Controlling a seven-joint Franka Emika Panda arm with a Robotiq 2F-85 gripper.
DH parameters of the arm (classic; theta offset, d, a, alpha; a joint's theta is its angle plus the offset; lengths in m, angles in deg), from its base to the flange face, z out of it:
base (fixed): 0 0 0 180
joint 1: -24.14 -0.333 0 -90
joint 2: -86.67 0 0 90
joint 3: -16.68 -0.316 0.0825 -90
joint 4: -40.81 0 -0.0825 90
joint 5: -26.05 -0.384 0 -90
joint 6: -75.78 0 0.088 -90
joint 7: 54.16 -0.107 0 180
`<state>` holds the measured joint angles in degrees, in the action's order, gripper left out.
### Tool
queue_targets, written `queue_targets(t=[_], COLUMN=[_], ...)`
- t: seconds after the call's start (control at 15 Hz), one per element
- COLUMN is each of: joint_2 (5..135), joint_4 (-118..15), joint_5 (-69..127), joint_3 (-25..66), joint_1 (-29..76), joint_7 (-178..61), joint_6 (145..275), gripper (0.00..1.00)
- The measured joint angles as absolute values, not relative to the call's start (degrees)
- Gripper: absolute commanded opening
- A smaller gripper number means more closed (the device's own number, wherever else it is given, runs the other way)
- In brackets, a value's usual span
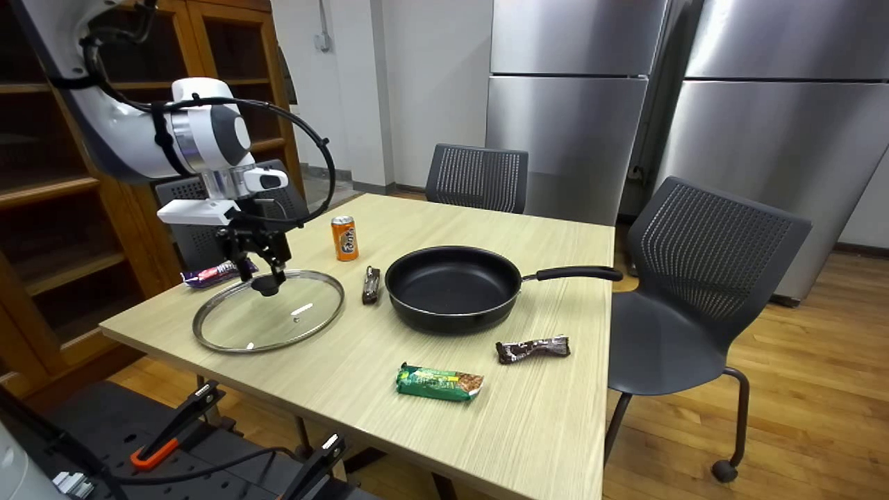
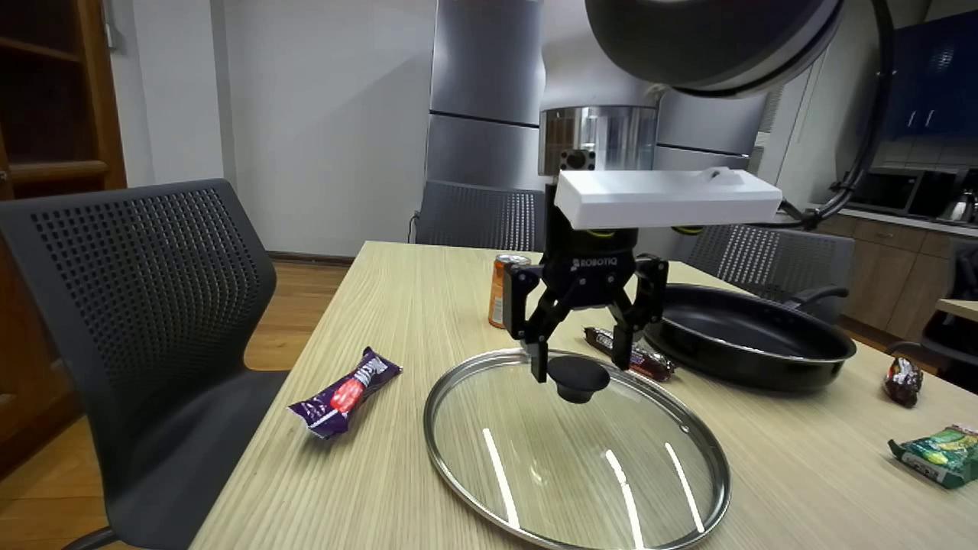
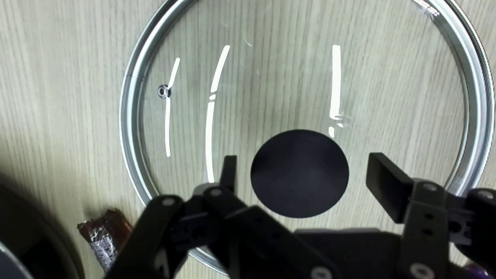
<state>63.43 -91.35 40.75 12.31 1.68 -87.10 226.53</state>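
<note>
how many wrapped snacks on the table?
4: purple snack beside the glass lid; brown snack between lid and pan; in an exterior view, second brown snack lower right of the pan, green snack lower left of that. The pan could hide another.

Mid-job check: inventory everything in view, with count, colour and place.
Table: one, pale wood, centre
Lid: one, clear, silver-rimmed, black knob, on table
Pan: one, black, on table
Fanta can: one, orange, on table
Wrapped bar: one, purple, beside lid
Dark bars: two, brown and silver, near pan
Packet: one, green, near table edge
Chairs: at least three, dark grey, around table
Refrigerators: two, silver, behind table
Cabinet: one, brown, background
Counter: one, brown, background
Microwave: one, black, on counter
Clamps: two, black and orange, beside table
Arm: one, white, over table
Tool: one, black, jaws open either side of knob
</note>
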Motion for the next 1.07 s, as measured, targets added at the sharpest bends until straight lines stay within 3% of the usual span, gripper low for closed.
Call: queue_targets(t=[1.07], joint_2=[72.47], joint_4=[-95.06], joint_5=[38.58], joint_3=[9.52], joint_1=[1.55], joint_7=[-86.55], joint_6=[224.28], gripper=[1.0])
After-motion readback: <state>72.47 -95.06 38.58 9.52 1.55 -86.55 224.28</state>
